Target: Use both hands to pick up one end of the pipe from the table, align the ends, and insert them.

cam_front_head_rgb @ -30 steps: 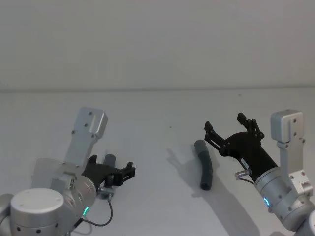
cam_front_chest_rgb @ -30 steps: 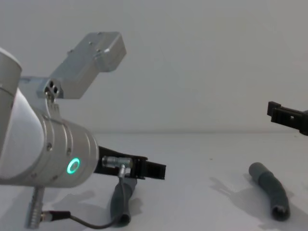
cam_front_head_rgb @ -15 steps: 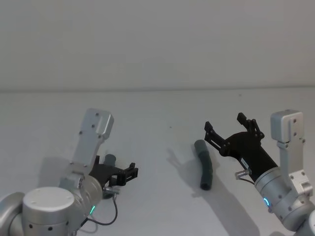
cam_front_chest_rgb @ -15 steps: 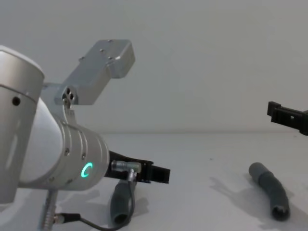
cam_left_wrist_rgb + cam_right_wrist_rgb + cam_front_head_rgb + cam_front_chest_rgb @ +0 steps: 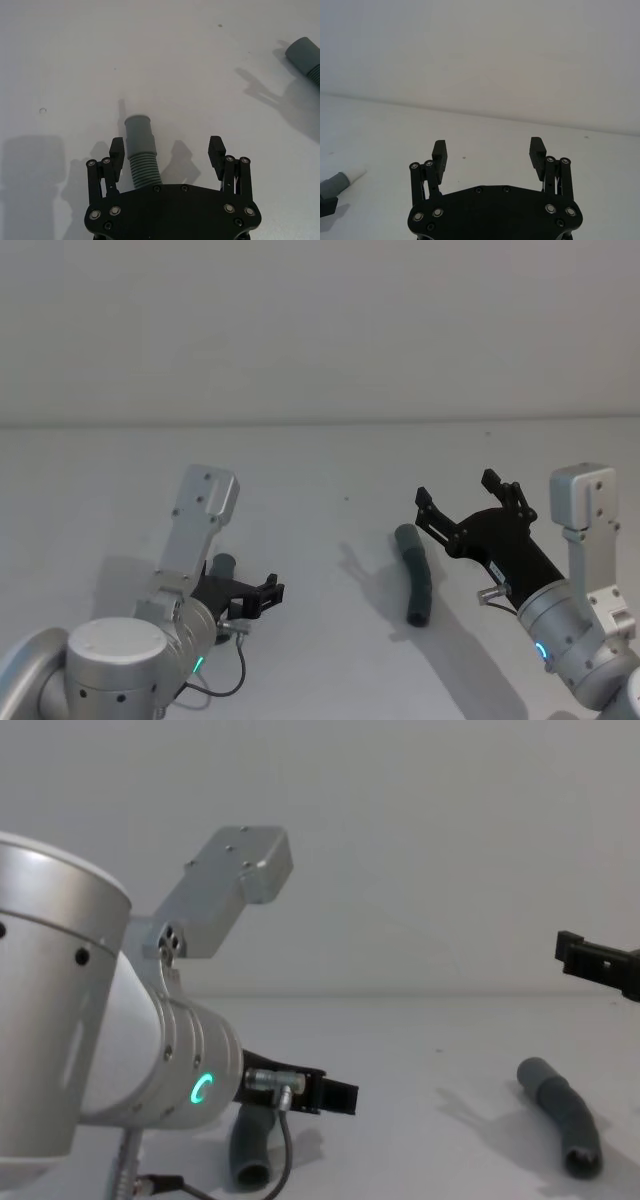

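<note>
The left gripper (image 5: 167, 150) hangs just above the left hose (image 5: 139, 145) on the worktop (image 5: 75, 60), jaws wide and empty, seemingly lined up to pinch it. The right gripper (image 5: 456, 490), equally wide and empty, hovers beside the right hose (image 5: 419, 578).

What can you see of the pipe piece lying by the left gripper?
The left pipe piece is a short, dark grey hose that looks like rubber or plastic. It has a smooth cuff at the end away from the robot and a ribbed body that runs back under the left gripper. It lies flat on the white table and casts a small shadow. The gripper's jaws stand open on either side of it. The hose is nearer one jaw, and no contact is visible.
</note>
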